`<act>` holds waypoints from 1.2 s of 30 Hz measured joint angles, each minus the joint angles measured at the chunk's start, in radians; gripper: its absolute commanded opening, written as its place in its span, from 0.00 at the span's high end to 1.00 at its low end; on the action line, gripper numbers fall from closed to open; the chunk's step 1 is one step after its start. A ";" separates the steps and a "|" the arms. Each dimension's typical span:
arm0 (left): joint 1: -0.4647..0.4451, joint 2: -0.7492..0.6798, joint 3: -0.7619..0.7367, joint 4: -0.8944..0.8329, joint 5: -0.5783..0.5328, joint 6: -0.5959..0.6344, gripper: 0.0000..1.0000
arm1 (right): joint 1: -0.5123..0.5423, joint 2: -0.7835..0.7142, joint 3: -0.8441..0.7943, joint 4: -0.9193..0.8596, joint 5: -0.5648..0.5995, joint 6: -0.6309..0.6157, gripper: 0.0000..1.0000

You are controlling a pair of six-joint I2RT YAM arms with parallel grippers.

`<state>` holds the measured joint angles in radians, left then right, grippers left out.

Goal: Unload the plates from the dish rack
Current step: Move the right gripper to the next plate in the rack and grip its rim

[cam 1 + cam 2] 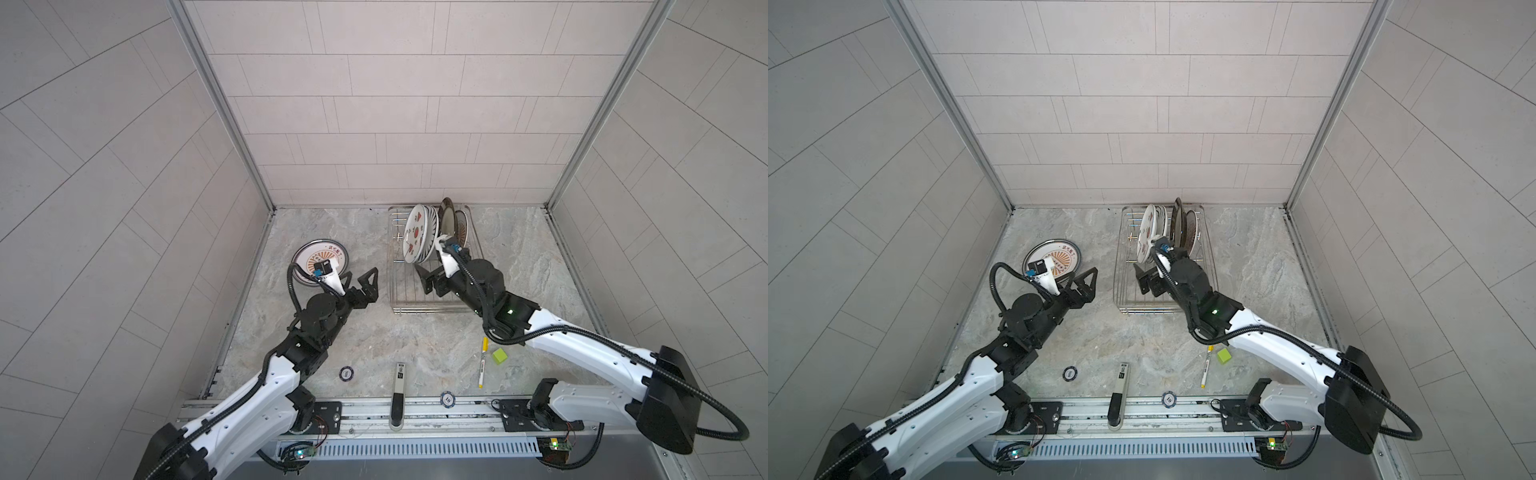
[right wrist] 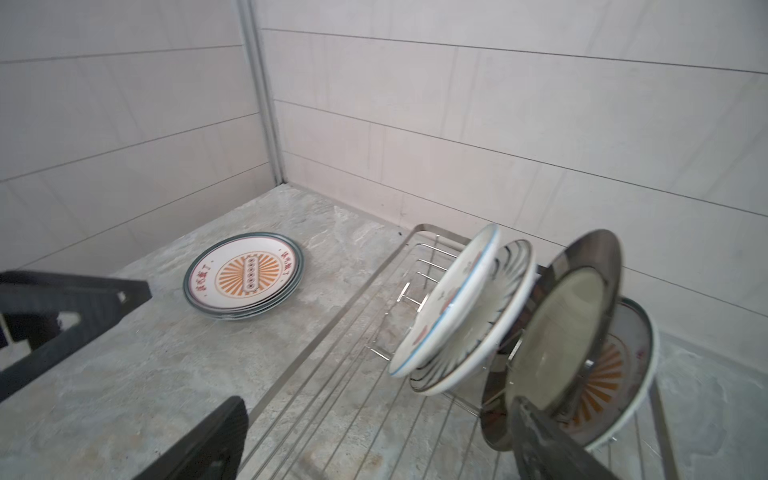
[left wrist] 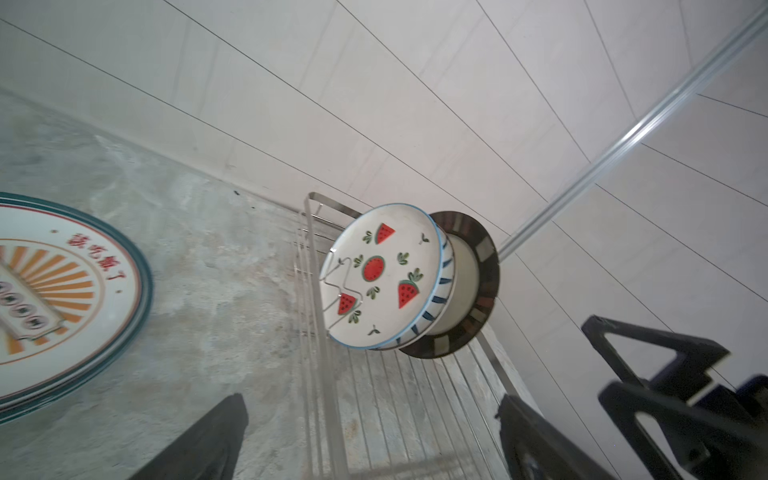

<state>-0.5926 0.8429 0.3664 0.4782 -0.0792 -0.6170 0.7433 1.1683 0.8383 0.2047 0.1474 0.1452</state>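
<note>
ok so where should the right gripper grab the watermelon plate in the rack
Pinch the top rim of the watermelon plate, coming from above. It stands on edge, leaning back against the striped plate, so that thin rim looks most reachable.

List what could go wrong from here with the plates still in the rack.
1. The watermelon plate and the striped plate lean tilted and close together in the dish rack. Pulling one may drag or topple the other.
2. The open right gripper is close beside the brown-rimmed plate. A careless move may knock that plate.
3. The open left gripper hovers near the right gripper by the rack, so the two may collide.
</note>
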 measured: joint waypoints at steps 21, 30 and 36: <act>-0.142 0.531 0.224 0.302 0.236 0.134 0.00 | -0.452 0.192 0.125 -0.122 -0.086 0.263 0.34; -0.147 0.566 0.286 0.223 0.142 0.140 0.00 | -0.452 0.449 0.353 -0.193 -0.044 0.251 0.44; -0.150 0.583 0.286 0.216 0.111 0.140 0.00 | -0.449 0.562 0.444 -0.251 0.004 0.244 0.54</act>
<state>-0.7429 1.4258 0.6529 0.6937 0.0322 -0.4774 0.2947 1.7298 1.2823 -0.0467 0.1516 0.3893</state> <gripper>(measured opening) 0.998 0.465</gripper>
